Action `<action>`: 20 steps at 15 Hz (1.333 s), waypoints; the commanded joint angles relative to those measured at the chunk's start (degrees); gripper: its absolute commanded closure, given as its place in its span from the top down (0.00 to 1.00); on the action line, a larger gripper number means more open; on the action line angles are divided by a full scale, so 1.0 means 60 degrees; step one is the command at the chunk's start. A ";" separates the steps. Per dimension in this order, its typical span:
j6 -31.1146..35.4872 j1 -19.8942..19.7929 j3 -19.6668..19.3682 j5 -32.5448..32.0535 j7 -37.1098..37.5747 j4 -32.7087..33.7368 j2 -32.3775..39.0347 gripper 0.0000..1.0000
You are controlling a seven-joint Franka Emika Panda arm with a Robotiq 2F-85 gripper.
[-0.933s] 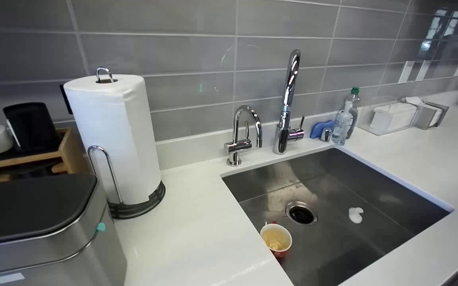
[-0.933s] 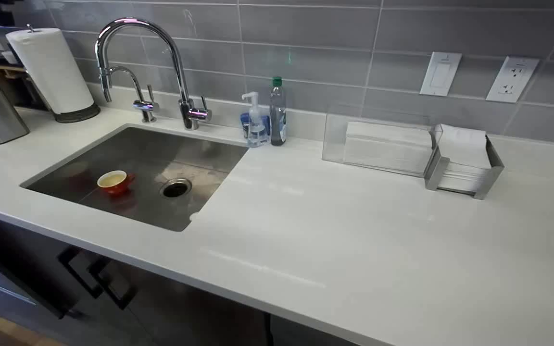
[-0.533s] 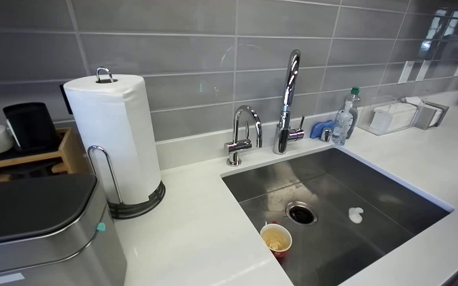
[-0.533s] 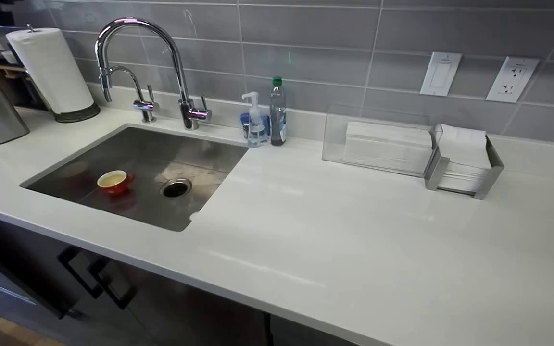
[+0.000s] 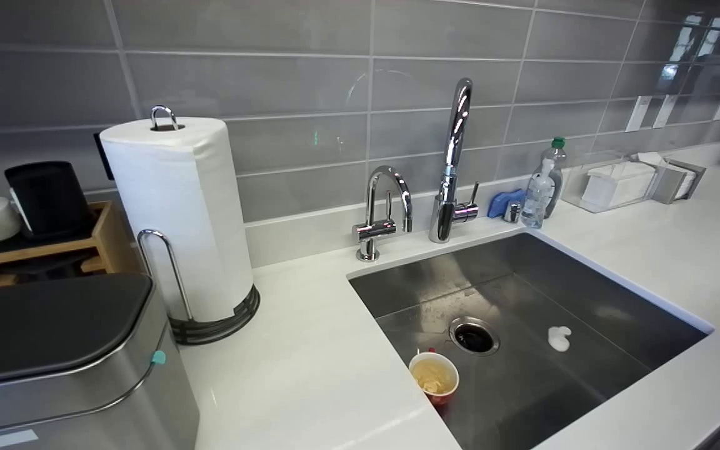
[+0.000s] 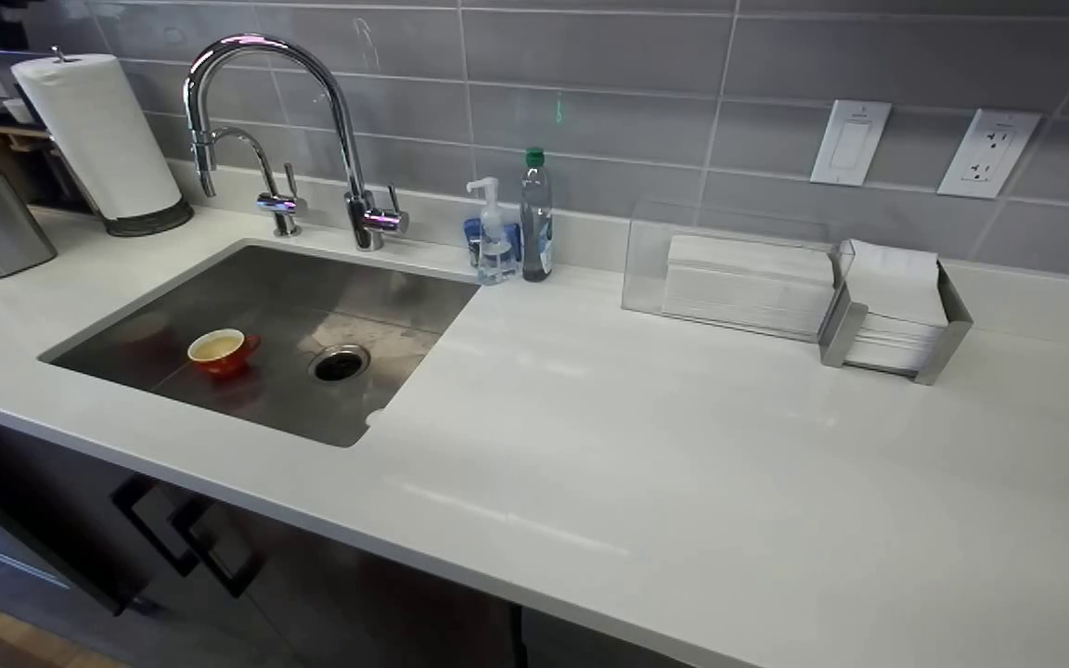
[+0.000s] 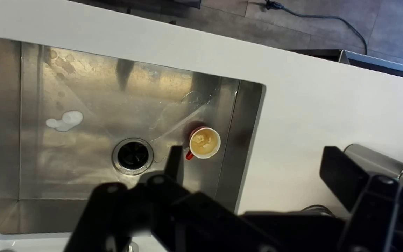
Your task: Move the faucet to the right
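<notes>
The faucet [image 5: 458, 125] is a tall chrome gooseneck behind the sink. It also shows in an exterior view [image 6: 345, 134]. There its arched spout points left, and its tip hangs near the sink's back left corner, in front of a shorter chrome tap [image 6: 279, 203]. My gripper [image 7: 252, 149] shows clearly only in the wrist view. Its two black fingers are wide apart with nothing between them. It is above the sink's edge and the counter. In the wrist view the faucet is hidden or out of view; a small chrome piece at the bottom edge is too covered to identify.
The sink [image 5: 585, 387] holds a red cup [image 5: 434, 375] with liquid. A paper towel roll [image 5: 172, 212] and a steel bin [image 5: 166, 387] stand beside it. A pump bottle [image 6: 495, 246], a soap bottle [image 6: 536, 218] and a napkin holder [image 6: 896, 315] stand along the wall.
</notes>
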 commanded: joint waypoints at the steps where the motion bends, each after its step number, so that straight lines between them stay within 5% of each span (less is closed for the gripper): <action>1: 0.0278 -0.0109 0.0687 0.0119 0.0840 0.0022 0.0178 1.00; 8: 0.3449 -0.0155 0.2629 -0.0439 0.5146 0.0565 0.1460 1.00; 15: 0.5684 -0.0325 0.3322 -0.3505 0.9345 0.1727 0.3623 0.99; 16: 0.5669 -0.0200 0.3279 -0.3802 0.9878 0.1951 0.3894 0.74; 18: 0.5631 0.0057 0.3178 -0.4313 1.0851 0.2351 0.4338 0.71; 20: 0.5683 0.0324 0.3077 -0.4642 1.1601 0.2697 0.4693 0.53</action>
